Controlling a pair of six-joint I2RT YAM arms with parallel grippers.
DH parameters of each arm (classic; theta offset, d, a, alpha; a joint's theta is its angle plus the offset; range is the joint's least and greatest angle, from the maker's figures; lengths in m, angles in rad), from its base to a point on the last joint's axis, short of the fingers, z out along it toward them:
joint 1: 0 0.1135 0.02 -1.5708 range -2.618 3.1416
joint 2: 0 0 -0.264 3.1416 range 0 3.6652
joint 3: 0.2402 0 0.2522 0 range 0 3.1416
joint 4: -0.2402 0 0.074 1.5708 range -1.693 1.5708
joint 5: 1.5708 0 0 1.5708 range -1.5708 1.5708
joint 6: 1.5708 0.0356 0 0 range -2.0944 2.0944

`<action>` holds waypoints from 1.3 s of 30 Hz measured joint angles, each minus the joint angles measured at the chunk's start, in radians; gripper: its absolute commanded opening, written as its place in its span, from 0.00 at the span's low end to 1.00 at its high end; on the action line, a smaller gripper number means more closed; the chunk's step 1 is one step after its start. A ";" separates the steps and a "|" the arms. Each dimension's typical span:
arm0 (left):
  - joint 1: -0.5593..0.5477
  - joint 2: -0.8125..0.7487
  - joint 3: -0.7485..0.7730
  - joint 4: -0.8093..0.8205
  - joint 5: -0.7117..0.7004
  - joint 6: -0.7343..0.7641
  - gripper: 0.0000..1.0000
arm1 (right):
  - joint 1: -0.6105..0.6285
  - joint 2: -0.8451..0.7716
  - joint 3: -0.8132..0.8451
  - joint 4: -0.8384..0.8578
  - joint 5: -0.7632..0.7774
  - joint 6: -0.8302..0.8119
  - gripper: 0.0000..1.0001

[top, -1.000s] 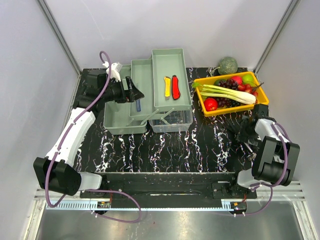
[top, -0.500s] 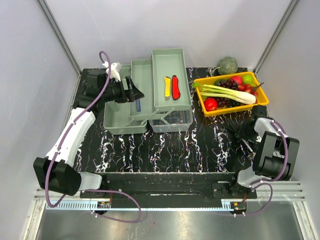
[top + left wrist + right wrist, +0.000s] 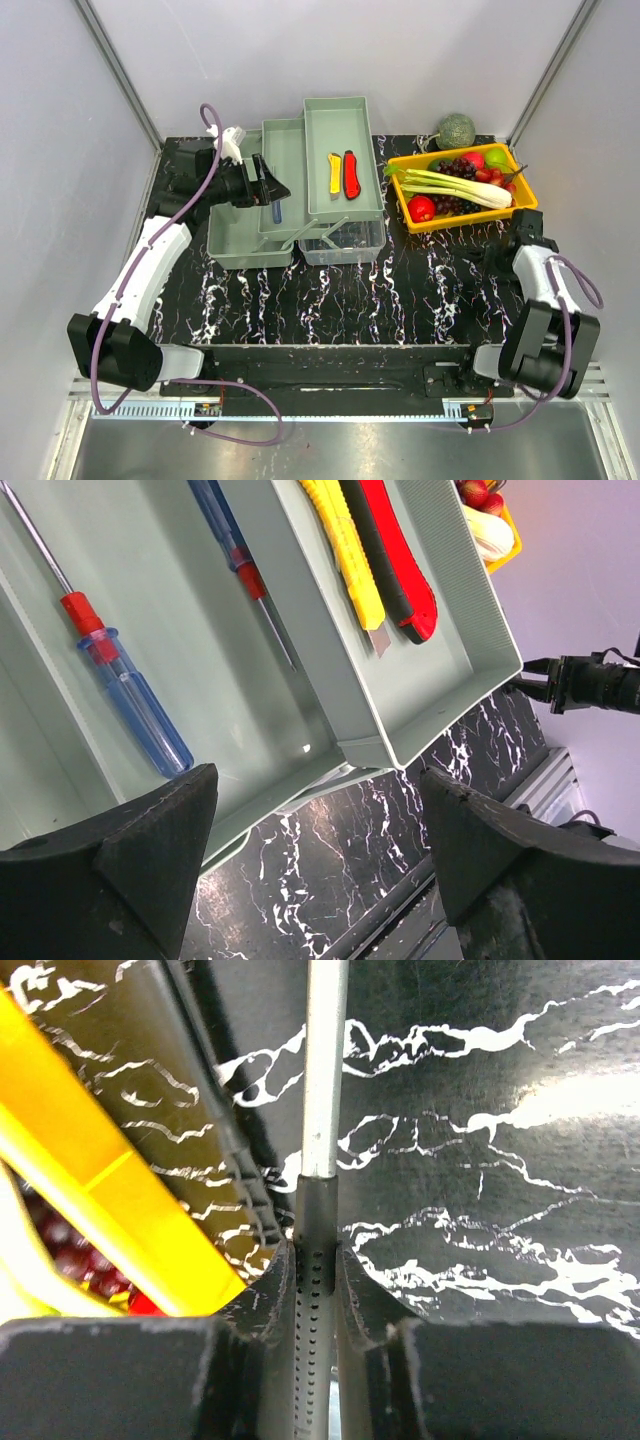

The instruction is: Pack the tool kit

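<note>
Top external view: the toolbox stands slightly left of centre on the black marbled table, its trays folded out in steps. A yellow knife and a red knife lie side by side in the rightmost tray, and a screwdriver lies in the middle tray. The left gripper hangs over the left trays. To the right sits a fruit tray, with a round green vegetable on the table just behind it. The right gripper is low over the table, just near of the fruit tray; its hold is too small to make out here.

Left wrist view: the left gripper has its fingers spread wide and holds nothing. Below it, the screwdriver and a second screwdriver lie in a tray of the toolbox. The yellow knife and red knife lie slightly apart in the next tray. The right gripper shows at the right edge.

Right wrist view: the right gripper is clamped on a tool with a dark dotted grip and a bare metal shaft. The shaft runs away over the table, and the fruit tray is on the left.
</note>
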 measured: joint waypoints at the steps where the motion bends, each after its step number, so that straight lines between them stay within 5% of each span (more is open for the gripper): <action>1: 0.000 0.000 -0.001 0.001 0.003 -0.001 0.86 | 0.000 -0.024 0.000 -0.010 0.000 -0.008 0.00; 13: 0.000 0.000 -0.001 0.046 0.082 -0.028 0.87 | 0.000 -0.467 0.029 -0.173 0.027 -0.145 0.00; 25: -0.038 -0.085 -0.016 0.092 0.150 -0.111 0.88 | 0.000 -0.664 0.112 -0.170 -0.193 -0.240 0.00; 28: -0.058 -0.121 -0.021 0.101 0.155 -0.122 0.89 | 0.000 -0.656 0.083 -0.172 -0.216 -0.286 0.30; 30: -0.061 -0.145 -0.034 0.112 0.158 -0.125 0.89 | 0.000 -0.623 0.067 -0.179 -0.212 -0.348 0.65; 31: -0.061 -0.155 -0.043 0.115 0.158 -0.126 0.89 | 0.000 -0.597 0.061 -0.179 -0.206 -0.379 0.74; 34: -0.062 -0.174 -0.072 0.119 0.158 -0.126 0.89 | 0.000 -0.499 0.034 -0.170 -0.175 -0.494 0.84; 39: -0.065 -0.178 -0.122 0.115 0.156 -0.125 0.89 | 0.000 -0.397 -0.078 -0.125 -0.139 -0.601 0.81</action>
